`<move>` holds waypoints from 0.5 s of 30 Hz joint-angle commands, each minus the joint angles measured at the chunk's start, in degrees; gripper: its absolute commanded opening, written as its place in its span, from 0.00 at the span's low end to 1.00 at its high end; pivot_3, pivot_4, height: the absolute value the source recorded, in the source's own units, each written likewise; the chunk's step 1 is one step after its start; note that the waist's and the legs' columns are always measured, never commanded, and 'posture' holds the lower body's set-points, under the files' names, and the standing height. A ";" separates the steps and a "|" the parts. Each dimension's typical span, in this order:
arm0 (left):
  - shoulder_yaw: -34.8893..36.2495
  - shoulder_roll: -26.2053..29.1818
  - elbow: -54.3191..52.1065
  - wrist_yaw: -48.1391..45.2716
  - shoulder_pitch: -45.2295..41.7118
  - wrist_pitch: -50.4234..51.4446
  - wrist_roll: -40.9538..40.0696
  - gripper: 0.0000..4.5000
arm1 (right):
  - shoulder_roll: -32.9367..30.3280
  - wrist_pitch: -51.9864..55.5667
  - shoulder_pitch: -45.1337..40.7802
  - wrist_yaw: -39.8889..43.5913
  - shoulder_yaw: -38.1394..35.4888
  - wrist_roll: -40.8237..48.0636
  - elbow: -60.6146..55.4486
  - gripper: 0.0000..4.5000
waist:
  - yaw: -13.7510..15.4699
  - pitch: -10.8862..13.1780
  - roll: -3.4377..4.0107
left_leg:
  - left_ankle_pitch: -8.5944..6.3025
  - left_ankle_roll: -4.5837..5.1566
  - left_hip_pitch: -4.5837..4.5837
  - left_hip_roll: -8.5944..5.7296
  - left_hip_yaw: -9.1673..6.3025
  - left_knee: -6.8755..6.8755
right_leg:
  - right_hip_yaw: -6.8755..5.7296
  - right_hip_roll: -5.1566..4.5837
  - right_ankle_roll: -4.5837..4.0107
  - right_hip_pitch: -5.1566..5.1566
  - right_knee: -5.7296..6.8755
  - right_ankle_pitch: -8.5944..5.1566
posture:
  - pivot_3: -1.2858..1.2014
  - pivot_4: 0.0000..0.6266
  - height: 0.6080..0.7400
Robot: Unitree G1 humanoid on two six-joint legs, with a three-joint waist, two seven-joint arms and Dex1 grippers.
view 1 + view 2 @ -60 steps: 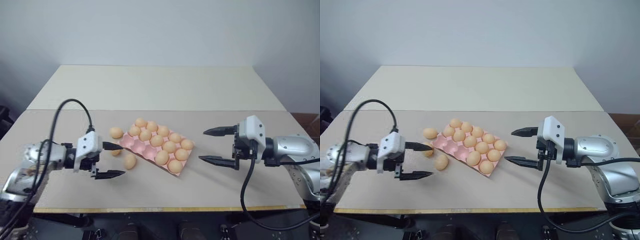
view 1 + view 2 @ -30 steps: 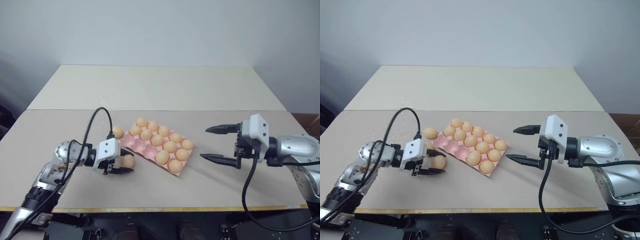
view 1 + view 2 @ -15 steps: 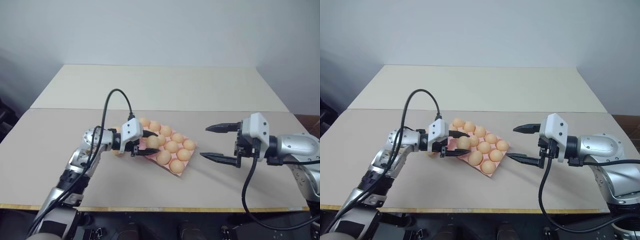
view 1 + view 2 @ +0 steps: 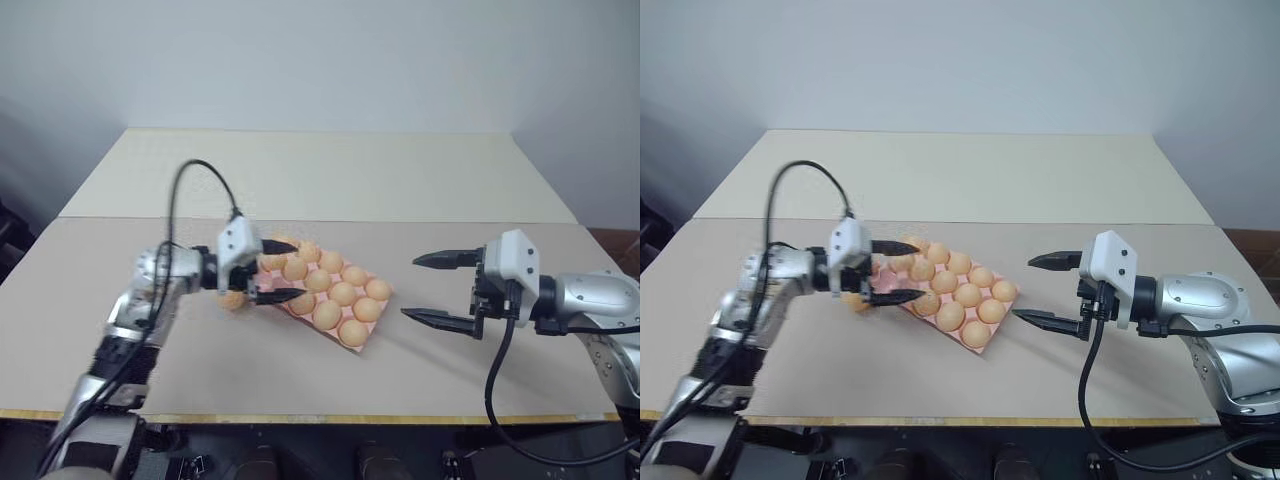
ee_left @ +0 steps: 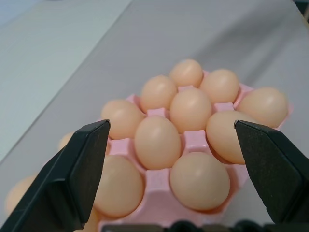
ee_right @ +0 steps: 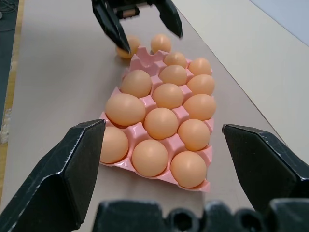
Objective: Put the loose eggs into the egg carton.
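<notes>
Hovering over the near-left end of the egg carton (image 4: 335, 300), the left gripper (image 4: 273, 270) holds its two black fingers spread wide with nothing between them. The pink carton lies at an angle on the grey counter (image 4: 300, 370), most of its cups filled with tan-orange eggs; the right wrist view shows two cups at the end nearest the left gripper apparently unfilled. Two loose eggs (image 6: 161, 42) lie on the counter just past that end, one (image 6: 126, 48) partly hidden by a finger of the left gripper. In the left eye view one of them (image 4: 232, 299) peeks out under the left gripper, the other being screened by the gripper. A black cable (image 4: 205, 180) loops up from the left arm. Well apart on the other side of the carton, the right gripper (image 4: 438, 290) hangs open and empty, pointing toward the carton. A paler counter (image 4: 320, 170) stretches behind, up to a plain wall (image 4: 320, 60).
</notes>
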 commanded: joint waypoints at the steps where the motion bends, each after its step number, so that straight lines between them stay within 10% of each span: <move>1: 8.39 7.34 -4.05 -3.92 4.19 2.77 -5.34 0.99 | 0.00 -0.33 -1.00 0.37 -1.42 1.32 -0.53 1.00 | -0.39 0.00 0.00 | 0.00 0.00 0.00 0.00 0.00 0.00 | 0.00 0.00 0.00 0.00 0.00 0.00 | 0.52 0.24 1.00; 7: 22.37 17.01 -5.20 -5.50 14.51 8.60 -11.64 0.99 | 0.05 -1.24 -2.41 1.73 -0.65 0.94 1.98 1.00 | -0.56 0.01 0.01 | 0.00 0.00 0.04 0.05 0.02 0.00 | -0.04 0.00 0.00 0.01 0.00 0.00 | 0.52 0.24 1.00; 15: 36.06 15.84 -14.38 -2.76 34.05 10.76 -13.61 0.99 | -1.15 -1.15 -2.22 4.72 -1.71 1.79 2.90 1.00 | -0.30 0.04 0.01 | 0.00 -0.01 0.00 0.09 0.05 -0.04 | -0.05 -0.01 -0.02 -0.03 -0.05 0.00 | 0.52 0.24 1.00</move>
